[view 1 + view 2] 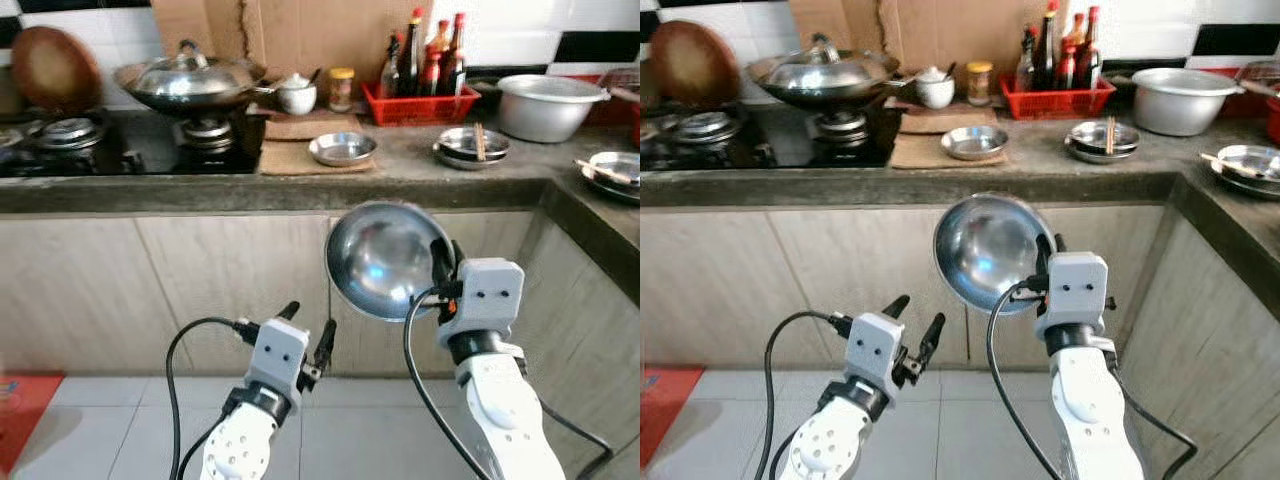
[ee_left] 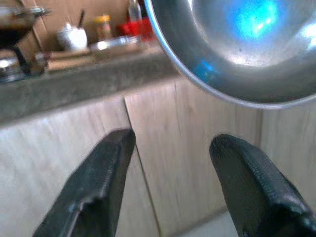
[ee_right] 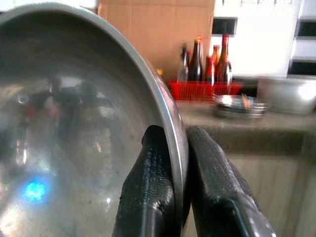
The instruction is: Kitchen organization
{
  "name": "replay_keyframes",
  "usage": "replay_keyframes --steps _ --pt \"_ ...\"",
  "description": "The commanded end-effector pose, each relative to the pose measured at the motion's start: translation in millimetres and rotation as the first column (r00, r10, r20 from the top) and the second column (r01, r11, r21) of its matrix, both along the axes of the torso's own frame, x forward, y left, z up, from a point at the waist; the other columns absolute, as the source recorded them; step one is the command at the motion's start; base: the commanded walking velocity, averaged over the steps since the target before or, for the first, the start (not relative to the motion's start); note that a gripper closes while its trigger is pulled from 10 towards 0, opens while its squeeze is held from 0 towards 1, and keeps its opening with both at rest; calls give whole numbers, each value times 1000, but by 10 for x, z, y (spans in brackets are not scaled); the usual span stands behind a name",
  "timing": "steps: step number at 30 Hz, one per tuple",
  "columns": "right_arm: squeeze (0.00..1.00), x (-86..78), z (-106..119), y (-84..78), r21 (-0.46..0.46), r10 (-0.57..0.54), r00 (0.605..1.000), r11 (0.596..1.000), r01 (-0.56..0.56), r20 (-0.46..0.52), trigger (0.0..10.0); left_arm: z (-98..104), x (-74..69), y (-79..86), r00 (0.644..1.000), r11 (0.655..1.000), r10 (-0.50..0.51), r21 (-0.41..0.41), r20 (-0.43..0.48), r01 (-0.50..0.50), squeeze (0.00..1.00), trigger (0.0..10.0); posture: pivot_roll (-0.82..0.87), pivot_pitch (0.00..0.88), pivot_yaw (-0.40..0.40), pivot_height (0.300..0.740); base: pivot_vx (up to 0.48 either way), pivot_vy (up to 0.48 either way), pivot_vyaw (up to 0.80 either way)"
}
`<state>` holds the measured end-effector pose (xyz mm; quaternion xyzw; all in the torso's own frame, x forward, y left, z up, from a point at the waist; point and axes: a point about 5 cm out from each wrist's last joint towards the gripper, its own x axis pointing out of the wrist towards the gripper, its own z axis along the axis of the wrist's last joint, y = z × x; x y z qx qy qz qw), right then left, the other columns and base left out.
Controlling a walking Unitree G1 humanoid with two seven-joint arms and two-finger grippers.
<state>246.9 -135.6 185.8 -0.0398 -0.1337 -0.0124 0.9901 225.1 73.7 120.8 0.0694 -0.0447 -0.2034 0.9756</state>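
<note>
My right gripper (image 1: 443, 262) is shut on the rim of a shiny steel bowl (image 1: 385, 258), held on edge in front of the wooden cabinet doors, below the counter's front edge. In the right wrist view the two black fingers (image 3: 153, 187) pinch the bowl's rim (image 3: 173, 123) between them. My left gripper (image 1: 308, 335) hangs lower and to the left, open and holding nothing. Its fingers (image 2: 94, 192) are spread apart in the left wrist view, with the steel bowl (image 2: 237, 44) above them.
The grey counter (image 1: 420, 170) carries a small steel dish (image 1: 342, 148), stacked plates with chopsticks (image 1: 472, 146), a red basket of bottles (image 1: 420, 102), a large steel basin (image 1: 548, 104) and a white teapot (image 1: 297, 94). A lidded wok (image 1: 190, 82) sits on the stove. The counter turns toward me at right.
</note>
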Motion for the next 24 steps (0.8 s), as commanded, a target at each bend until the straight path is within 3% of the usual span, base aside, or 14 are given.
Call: replay_keyframes --steps 1,5,21,24 --pt "0 -21 38 -29 3 -11 1000 1000 11 22 10000 22 -1 -24 1000 1000 -11 -1 10 11 0 10000 -52 0 20 740 -319 0 0" --pt "0 -29 29 -25 3 -8 1000 1000 8 19 10000 21 0 -28 1000 1000 -14 2 9 14 0 10000 -53 0 19 740 -300 0 0" --pt "0 -49 -33 1 19 -7 1000 1000 7 -11 10000 34 3 -12 1000 1000 -10 -1 5 10 0 10000 -49 6 22 740 0 0 0" --pt "0 -52 -42 -3 21 -11 1000 1000 11 -18 10000 31 9 -7 1000 1000 -11 -1 2 11 0 10000 -51 9 25 740 0 0 -594"
